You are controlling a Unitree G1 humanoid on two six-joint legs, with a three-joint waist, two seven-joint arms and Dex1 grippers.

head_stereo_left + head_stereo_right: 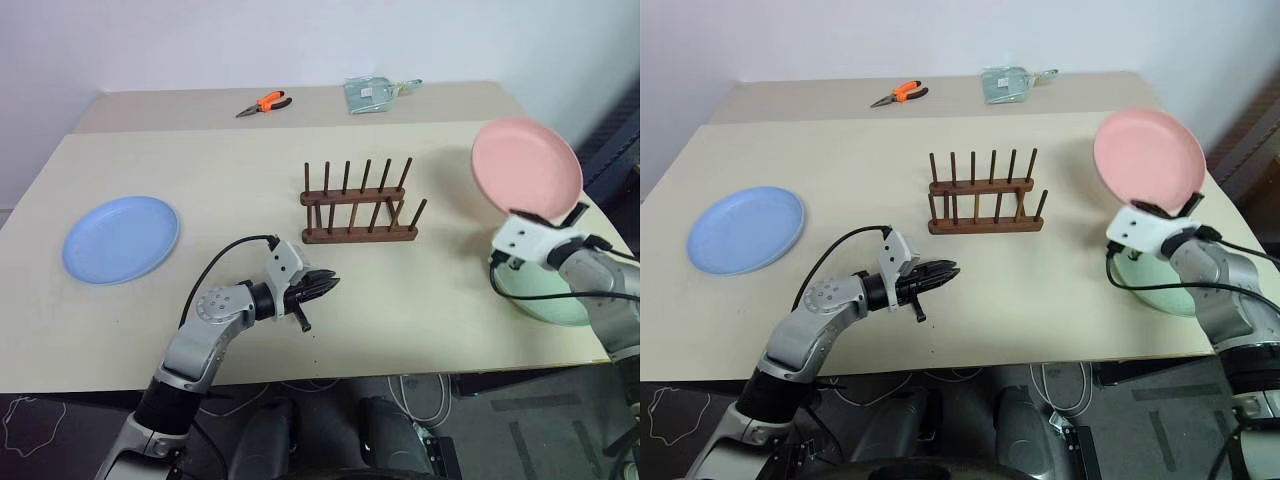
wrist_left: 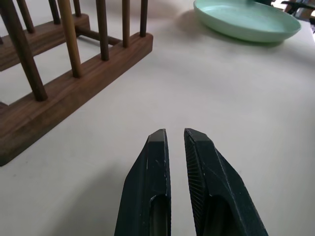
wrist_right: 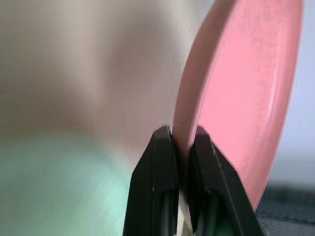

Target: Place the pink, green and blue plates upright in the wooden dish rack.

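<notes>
My right gripper point(image 3: 183, 135) is shut on the rim of the pink plate point(image 1: 526, 170), which it holds raised and tilted above the table's right side. Under that arm the green plate point(image 1: 550, 300) lies flat near the right edge, partly hidden; the left wrist view shows the green plate point(image 2: 246, 22) too. The blue plate point(image 1: 121, 238) lies flat at the left. The wooden dish rack point(image 1: 358, 205) stands empty at the table's middle. My left gripper point(image 1: 328, 284) is shut and empty, hovering in front of the rack's near left end point(image 2: 59, 83).
Orange-handled pliers point(image 1: 264, 103) and a clear bag point(image 1: 372, 93) lie on a second table behind. The table's front edge point(image 1: 330, 372) runs just below my arms. A cable point(image 1: 225, 258) loops over the left arm.
</notes>
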